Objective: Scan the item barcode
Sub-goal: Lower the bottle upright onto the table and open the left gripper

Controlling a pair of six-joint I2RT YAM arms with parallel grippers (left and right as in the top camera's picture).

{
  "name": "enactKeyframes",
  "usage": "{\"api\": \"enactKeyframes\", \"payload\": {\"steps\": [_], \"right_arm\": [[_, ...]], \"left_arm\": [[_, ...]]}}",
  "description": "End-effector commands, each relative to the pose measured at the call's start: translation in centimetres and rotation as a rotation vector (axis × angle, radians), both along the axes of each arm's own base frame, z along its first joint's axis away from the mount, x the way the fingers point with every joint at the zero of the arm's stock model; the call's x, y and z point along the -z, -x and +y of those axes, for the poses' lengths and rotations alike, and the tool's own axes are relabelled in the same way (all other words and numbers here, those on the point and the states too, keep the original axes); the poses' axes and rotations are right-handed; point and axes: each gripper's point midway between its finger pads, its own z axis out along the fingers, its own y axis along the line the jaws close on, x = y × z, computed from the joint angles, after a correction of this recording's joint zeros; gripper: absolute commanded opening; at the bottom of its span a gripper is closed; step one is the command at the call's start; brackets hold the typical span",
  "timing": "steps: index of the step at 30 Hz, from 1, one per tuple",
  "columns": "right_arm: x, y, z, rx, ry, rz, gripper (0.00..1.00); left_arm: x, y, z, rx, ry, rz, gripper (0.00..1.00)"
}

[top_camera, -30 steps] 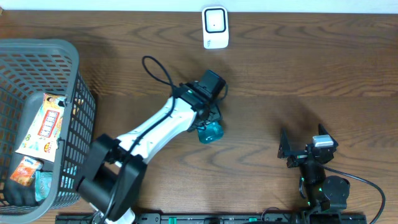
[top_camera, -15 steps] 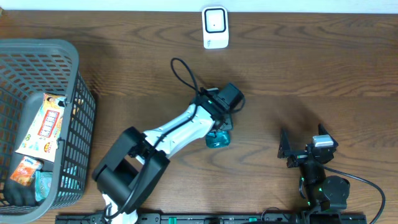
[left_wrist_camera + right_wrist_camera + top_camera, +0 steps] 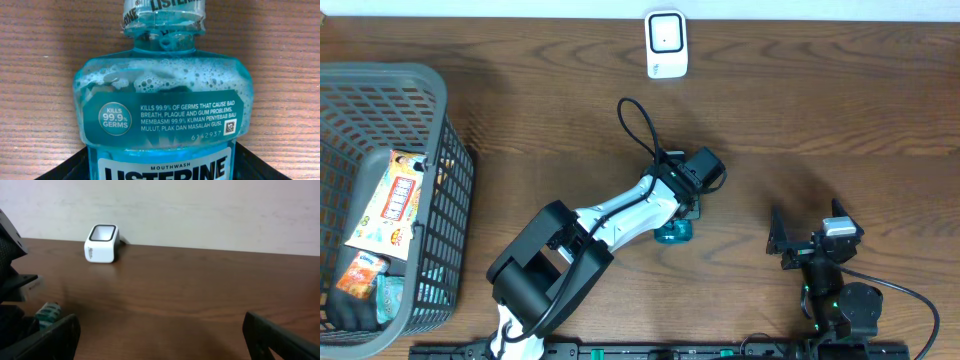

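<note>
The item is a teal Listerine mouthwash bottle and it fills the left wrist view, cap pointing up in the frame, over the wood table. My left gripper is shut on the bottle's lower body, one black finger on each side. Seen from overhead, the bottle sits under the left gripper at mid-table. Its barcode is hidden; only a small square code shows on the label. The white scanner stands at the far edge. My right gripper rests open and empty near the front right.
A grey mesh basket with several packets stands at the left edge. In the right wrist view the scanner stands against the white wall, and the bottle's cap shows at the left beside the left arm.
My left arm has carried the bottle to the right and slightly toward the front of the table. The right arm has not moved.
</note>
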Motion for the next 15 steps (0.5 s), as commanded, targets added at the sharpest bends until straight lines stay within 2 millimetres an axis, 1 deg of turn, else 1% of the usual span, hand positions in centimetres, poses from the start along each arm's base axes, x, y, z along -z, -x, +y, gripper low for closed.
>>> {"api": "enactKeyframes", "payload": {"steps": [1,3,15], "right_arm": [[0.02,0.03,-0.01,0.002,-0.013,0.001,0.99],[0.02,0.03,-0.02,0.003,-0.013,0.001,0.99],[0.02,0.03,-0.01,0.002,-0.013,0.001,0.99]], "left_arm": [[0.92,-0.51,0.61,0.003,-0.048,-0.010,0.44],[0.93,-0.46,0.65,0.003,-0.050,-0.008,0.47],[1.07,-0.40,1.15,0.004,-0.073,-0.012,0.47]]}}
